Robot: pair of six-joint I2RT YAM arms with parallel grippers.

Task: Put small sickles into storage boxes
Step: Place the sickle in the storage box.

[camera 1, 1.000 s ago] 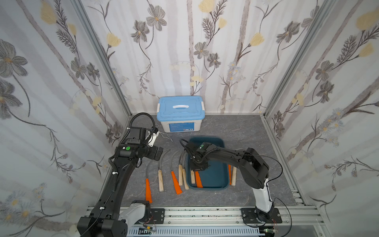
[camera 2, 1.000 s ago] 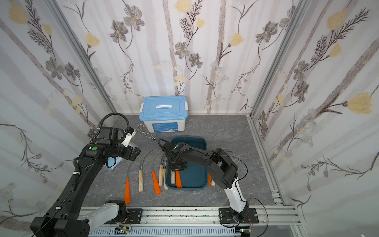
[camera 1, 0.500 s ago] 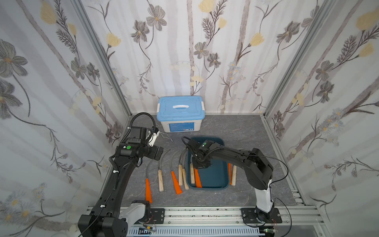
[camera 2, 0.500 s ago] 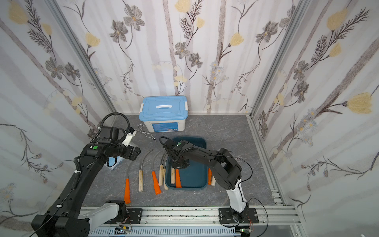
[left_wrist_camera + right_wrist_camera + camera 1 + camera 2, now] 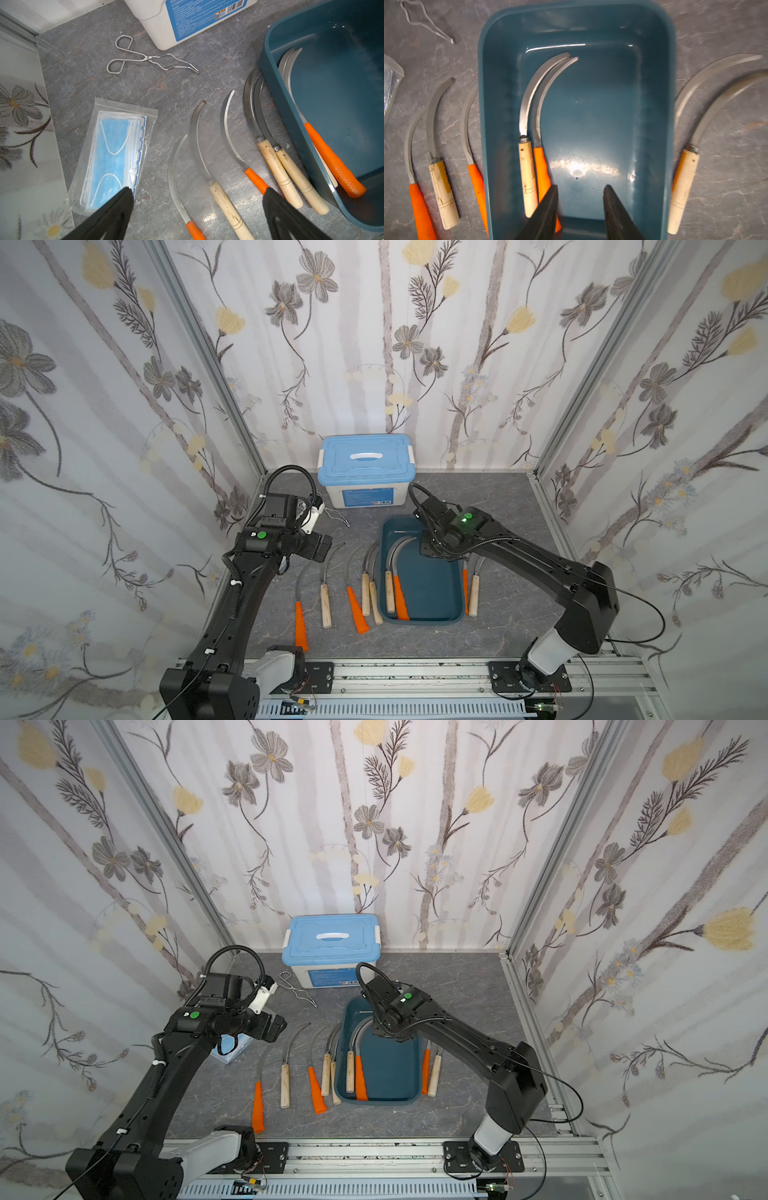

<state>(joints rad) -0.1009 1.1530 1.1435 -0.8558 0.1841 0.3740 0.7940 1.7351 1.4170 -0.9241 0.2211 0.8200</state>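
**Two sickles in the teal tray, seven on the bench, both claws empty**

We see a grey marbled bench (image 5: pixel 436 639) walled in by flowered panels, with a black arm reaching in from each near corner. The left claw (image 5: pixel 198 191) hangs above the bench on the left, its fingers (image 5: pixel 116 209) spread wide with nothing between them. The right claw (image 5: pixel 580 188) hovers over the far end of the tray. Its fingers (image 5: pixel 614 207) stand apart with a clear gap, and only the tray floor shows between them.

At the back wall stands a white storage box with a light blue handled lid (image 5: pixel 365 472), shut. In front of it, and just to its right, lies the dark teal tray (image 5: pixel 432 589), which shows in both top views and has its long side running away from the arm bases.

On the left, partly under the left arm, is a clear pack of blue face masks (image 5: pixel 116 153).

Inside the tray two sickles lie side by side against its left wall, touching: a wooden-handled sickle (image 5: pixel 527 170) and an orange-handled sickle (image 5: pixel 542 164). Their blades curve towards the far end.

On the bench left of the tray we count five more: an orange one (image 5: pixel 300 624), a wooden one (image 5: pixel 325 605), another orange one (image 5: pixel 357 610) and a touching wooden pair (image 5: pixel 365 593) just beside the tray wall. Right of the tray lie an orange sickle (image 5: pixel 465 593) and a wooden sickle (image 5: pixel 474 595), close together.

Wire tongs (image 5: pixel 145 59) lie near the white box's left corner.
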